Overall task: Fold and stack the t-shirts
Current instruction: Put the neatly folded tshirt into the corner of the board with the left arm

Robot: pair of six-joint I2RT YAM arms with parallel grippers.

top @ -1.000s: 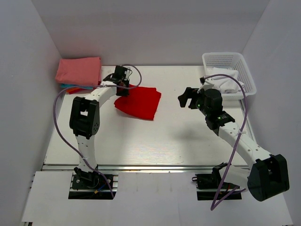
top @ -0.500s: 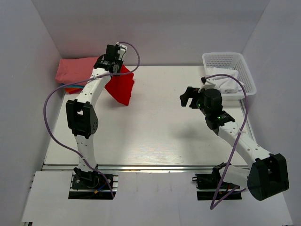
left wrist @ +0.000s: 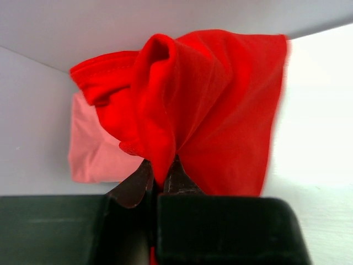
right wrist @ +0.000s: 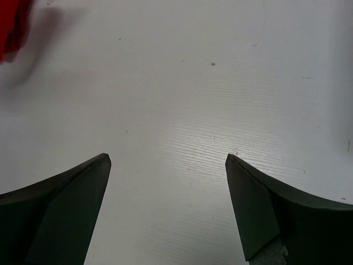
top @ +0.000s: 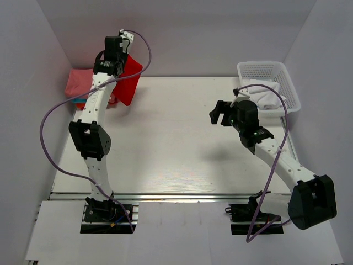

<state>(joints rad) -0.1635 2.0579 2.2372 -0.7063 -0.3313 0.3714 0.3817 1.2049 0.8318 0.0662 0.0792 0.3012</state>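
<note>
Red t-shirt higher, over table back-left corner

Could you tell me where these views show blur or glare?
Left wrist: the table beside the red t-shirt is blown out white, and the cloth's right edge smears. Right wrist: the red patch at top left is blurred; the right gripper is dark. Top external: evenly lit, soft shadow by the right arm.

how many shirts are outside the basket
At least 4: a red shirt hanging from the left end effector, a pink shirt folded at far left with a blue and an orange-red one under it. Others may be hidden beneath it.
</note>
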